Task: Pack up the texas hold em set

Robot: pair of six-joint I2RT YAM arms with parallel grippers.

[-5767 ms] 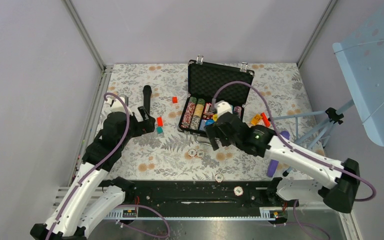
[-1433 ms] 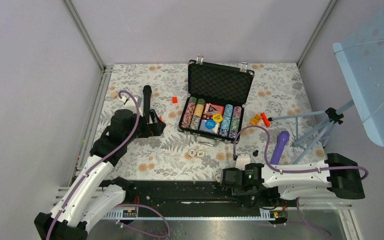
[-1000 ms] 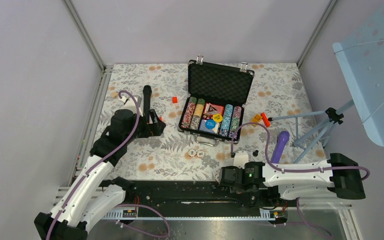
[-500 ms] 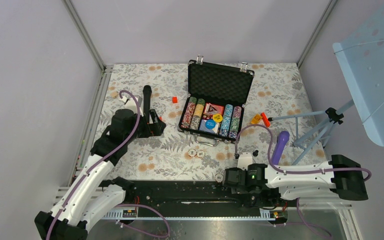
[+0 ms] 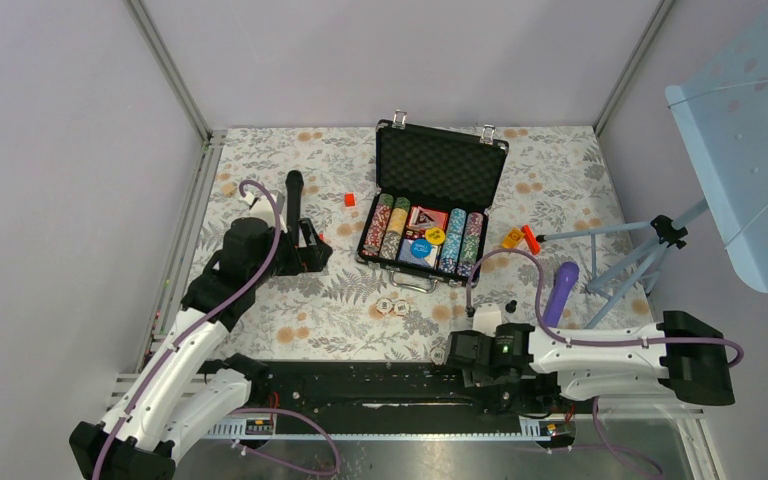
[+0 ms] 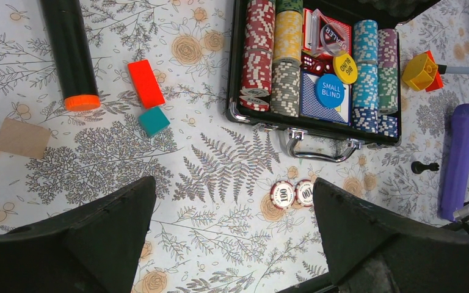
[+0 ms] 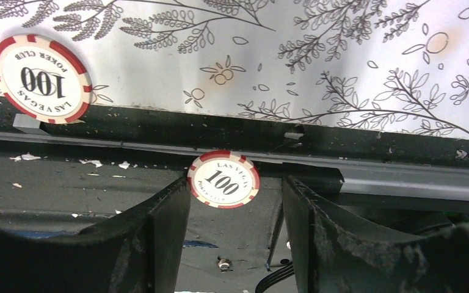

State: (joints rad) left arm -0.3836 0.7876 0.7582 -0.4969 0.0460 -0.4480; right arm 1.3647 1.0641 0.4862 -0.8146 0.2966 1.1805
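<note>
**Four chips out, lid up**

The case [image 5: 438,150] stood open at 12 o'clock on the desk [image 5: 290,330]; its tray already held rows of chips [image 6: 288,55], a deck of cards [image 6: 317,97] and the round blue button [image 6: 330,91] and yellow button [image 6: 345,67]; by my judgement most of the packing was done.

Four chips lay outside; a pair [image 6: 293,194] sat side by side at 6 o'clock of the case handle [image 6: 317,149]; a third chip [image 7: 41,78] rested near the desk's 6 o'clock edge; a fourth chip [image 7: 223,180] lay on the black rail just below that edge.

The right pincer [image 7: 235,183] straddled that fourth chip, jaws partly parted, a gap showing on one side, so nothing was gripped yet. The left pincer [image 6: 232,232] hung at its widest and empty, at 9 o'clock of the case.

What was left, as I read it: four chips to bring in, then the lid to lower and the latches [image 5: 400,119] to fasten.
</note>
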